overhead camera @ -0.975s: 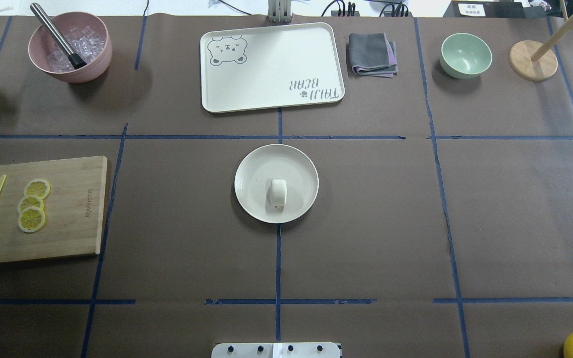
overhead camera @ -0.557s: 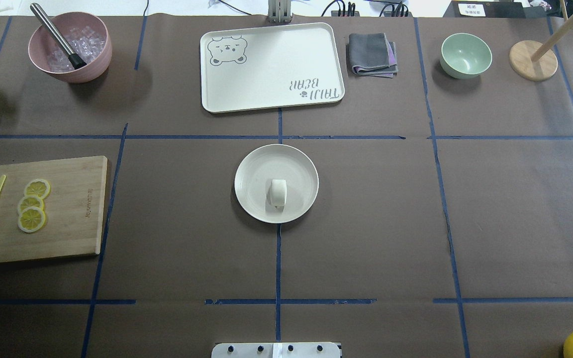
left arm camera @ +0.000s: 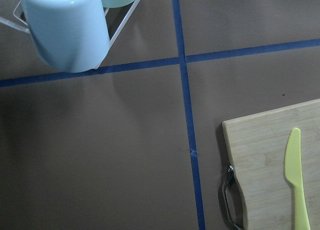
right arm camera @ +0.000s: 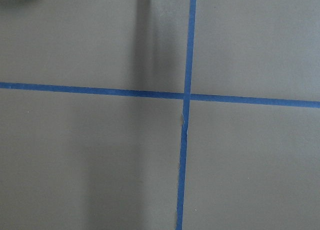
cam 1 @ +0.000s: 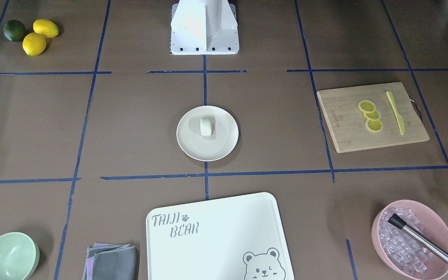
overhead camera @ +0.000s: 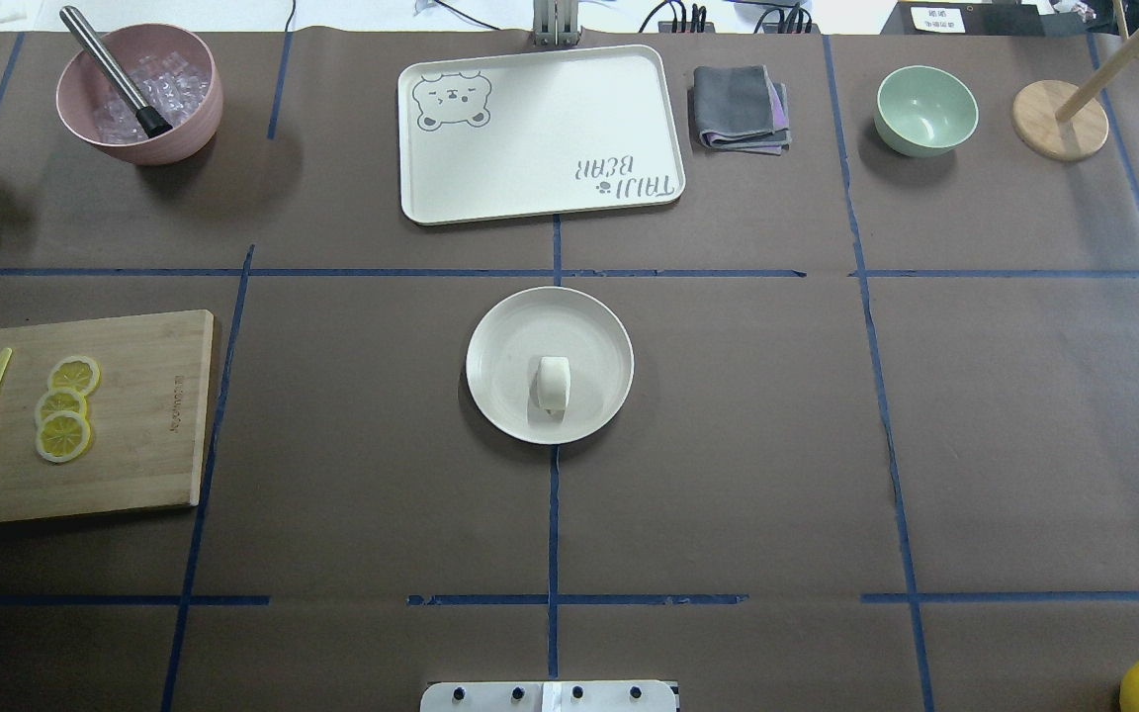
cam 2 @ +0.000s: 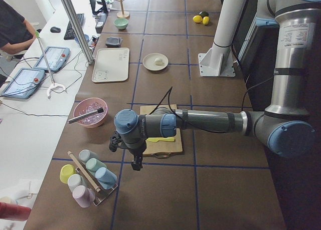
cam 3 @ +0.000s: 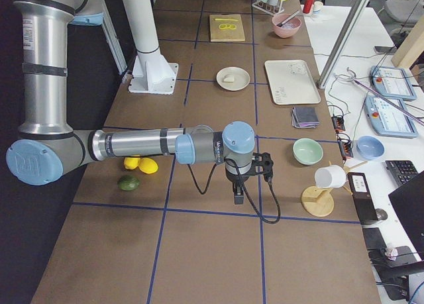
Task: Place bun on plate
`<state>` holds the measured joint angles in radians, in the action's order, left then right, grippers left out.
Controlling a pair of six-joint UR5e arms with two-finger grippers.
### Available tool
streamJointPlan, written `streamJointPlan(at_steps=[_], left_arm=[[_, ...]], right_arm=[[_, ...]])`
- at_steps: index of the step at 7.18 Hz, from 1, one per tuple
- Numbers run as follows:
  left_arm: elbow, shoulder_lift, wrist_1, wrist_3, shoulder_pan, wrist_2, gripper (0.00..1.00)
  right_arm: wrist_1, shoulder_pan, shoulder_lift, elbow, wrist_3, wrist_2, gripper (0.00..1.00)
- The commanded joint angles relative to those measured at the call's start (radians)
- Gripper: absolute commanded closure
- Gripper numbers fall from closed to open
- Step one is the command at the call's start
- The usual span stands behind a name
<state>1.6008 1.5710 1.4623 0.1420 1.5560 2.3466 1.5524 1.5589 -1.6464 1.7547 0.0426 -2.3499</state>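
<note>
The small white bun [overhead camera: 553, 384] lies on the round cream plate [overhead camera: 505, 331] at the table's centre, a little toward the robot's side of its middle; the front-facing view shows the same bun [cam 1: 206, 126] and plate [cam 1: 193, 146]. No gripper is near them. My left gripper [cam 2: 136, 164] hangs over the table's left end, between the cutting board and the cup rack. My right gripper [cam 3: 238, 198] hangs over the right end, near the green bowl. Both show only in the side views, and they are wide open.
A bear-printed white board [overhead camera: 540, 133], a folded grey cloth [overhead camera: 740, 109], a mint-green bowl [overhead camera: 925, 109] and a pink bowl of ice [overhead camera: 139, 94] line the far side. A cutting board [overhead camera: 134, 415] with lemon slices [overhead camera: 63, 407] and a knife lies left. A cup rack [cam 2: 90, 177] stands beyond it.
</note>
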Motion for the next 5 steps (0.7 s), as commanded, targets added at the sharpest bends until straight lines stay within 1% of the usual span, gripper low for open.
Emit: streamJointPlan(at_steps=[1, 5], left_arm=[[-0.010, -0.003, 0.000, 0.020, 0.038, 0.000, 0.00], [-0.010, -0.006, 0.000, 0.018, 0.039, 0.000, 0.00]], right_arm=[[0.000, 0.001, 0.000, -0.001, -0.001, 0.001, 0.00], [0.000, 0.000, 0.000, 0.002, 0.000, -0.008, 0.00]])
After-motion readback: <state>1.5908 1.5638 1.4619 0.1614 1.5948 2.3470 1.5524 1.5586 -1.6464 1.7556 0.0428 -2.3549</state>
